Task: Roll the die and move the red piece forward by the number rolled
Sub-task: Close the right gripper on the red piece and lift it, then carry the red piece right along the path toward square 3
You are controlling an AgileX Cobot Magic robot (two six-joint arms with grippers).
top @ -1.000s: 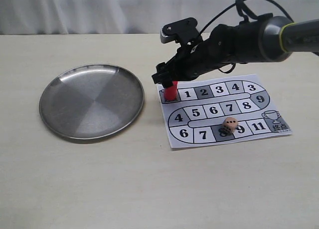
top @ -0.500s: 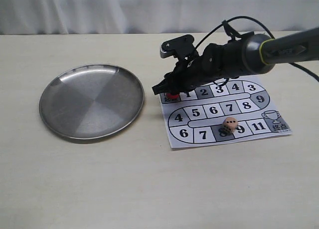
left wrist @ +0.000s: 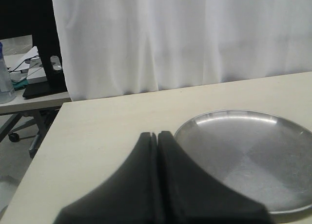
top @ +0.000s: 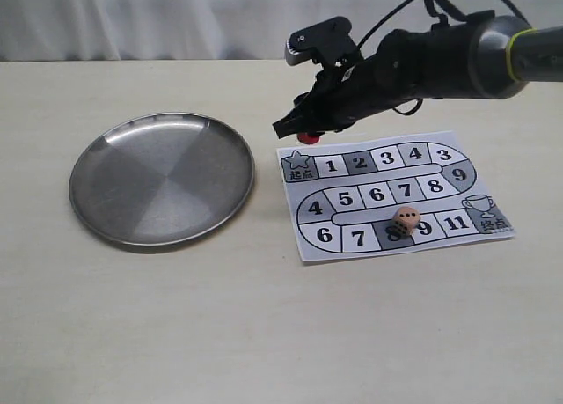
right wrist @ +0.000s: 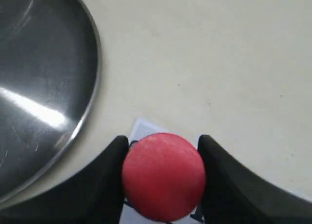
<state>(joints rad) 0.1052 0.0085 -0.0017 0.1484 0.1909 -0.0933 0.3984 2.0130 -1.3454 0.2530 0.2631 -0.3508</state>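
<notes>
Right gripper clamps glossy red piece, round top; left gripper clenched, empty

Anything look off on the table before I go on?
Only the die: it lies on the game board, across squares 8 and 9, not in the metal plate. The right pincer holds the red piece clear of the board.

The die sits on the board, right of the plate.
</notes>
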